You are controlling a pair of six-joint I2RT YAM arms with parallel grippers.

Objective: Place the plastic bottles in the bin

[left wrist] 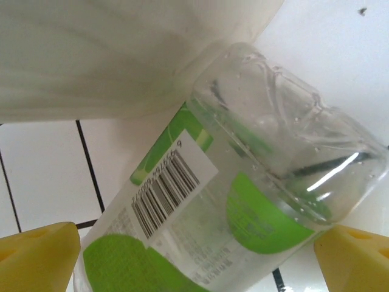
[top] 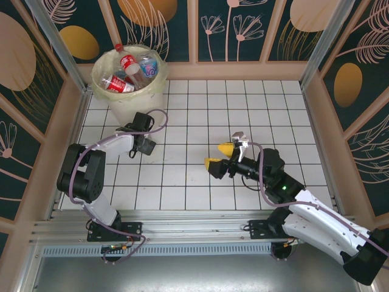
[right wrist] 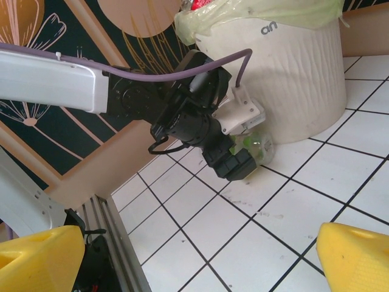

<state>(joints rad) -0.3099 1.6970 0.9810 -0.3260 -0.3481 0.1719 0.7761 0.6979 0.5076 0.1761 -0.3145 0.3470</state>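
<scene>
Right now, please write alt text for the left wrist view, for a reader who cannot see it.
A clear plastic bottle with a green label and a barcode lies on white tiles beside the cream bin, between the yellow tips of the open left gripper.

White tiled floor (top: 243,109), floral-patterned walls (top: 231,30)

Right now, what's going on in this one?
The left gripper, jaws wide open, is down at the foot of the large round cream-white bin. Its yellow fingers sit either side of a clear plastic bottle with a green label, which lies on the white tiled table right beside the bin and is not yet gripped. The right gripper is open and empty over the middle of the table. Several red- and blue-labelled bottles already lie in the bin.
</scene>
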